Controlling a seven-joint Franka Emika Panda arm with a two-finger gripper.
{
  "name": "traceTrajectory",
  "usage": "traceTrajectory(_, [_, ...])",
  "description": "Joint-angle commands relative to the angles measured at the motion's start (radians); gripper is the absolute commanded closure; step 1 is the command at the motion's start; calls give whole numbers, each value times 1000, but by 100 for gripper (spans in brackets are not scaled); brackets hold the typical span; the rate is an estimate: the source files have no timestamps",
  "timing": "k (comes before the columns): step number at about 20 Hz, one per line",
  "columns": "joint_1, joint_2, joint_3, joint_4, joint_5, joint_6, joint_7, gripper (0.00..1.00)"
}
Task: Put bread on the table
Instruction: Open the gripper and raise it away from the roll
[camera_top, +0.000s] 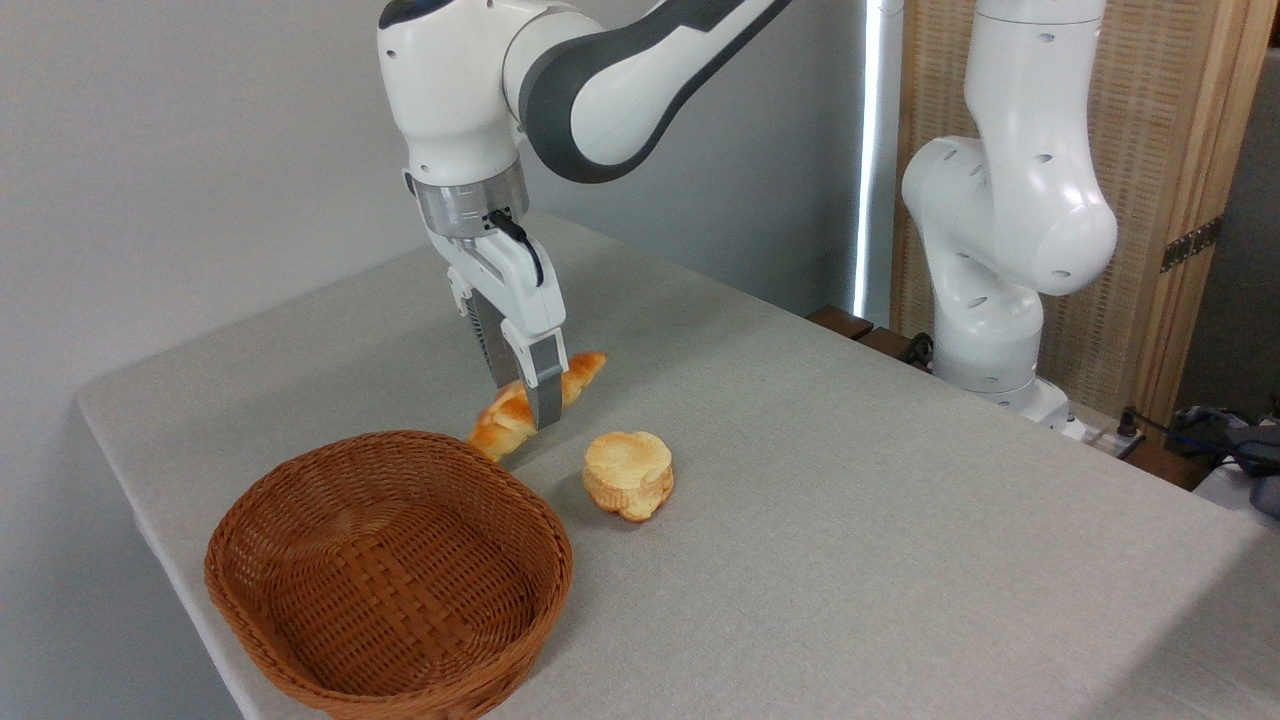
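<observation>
While gripped, bread (510, 415) slanting, left end low.

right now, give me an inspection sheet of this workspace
surface: grey table, cloth-textured, no spills seen
job's things: braided bread beside the basket, tilted, right end raised, gripped at its middle
clutter: empty wicker basket at front left; round bun resting on the table right of it
end effector: end effector shut on the bread, fingers pointing down
cables: black cable on the wrist; more at far right off the table
surroundings: grey wall, wooden screen behind the arm's base
</observation>
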Motion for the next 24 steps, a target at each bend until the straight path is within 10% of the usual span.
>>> traceTrajectory(1, [-5,-17,7,-1,6,0,16,0])
traceTrajectory(24, [9,2,156,131,48,18,11,0])
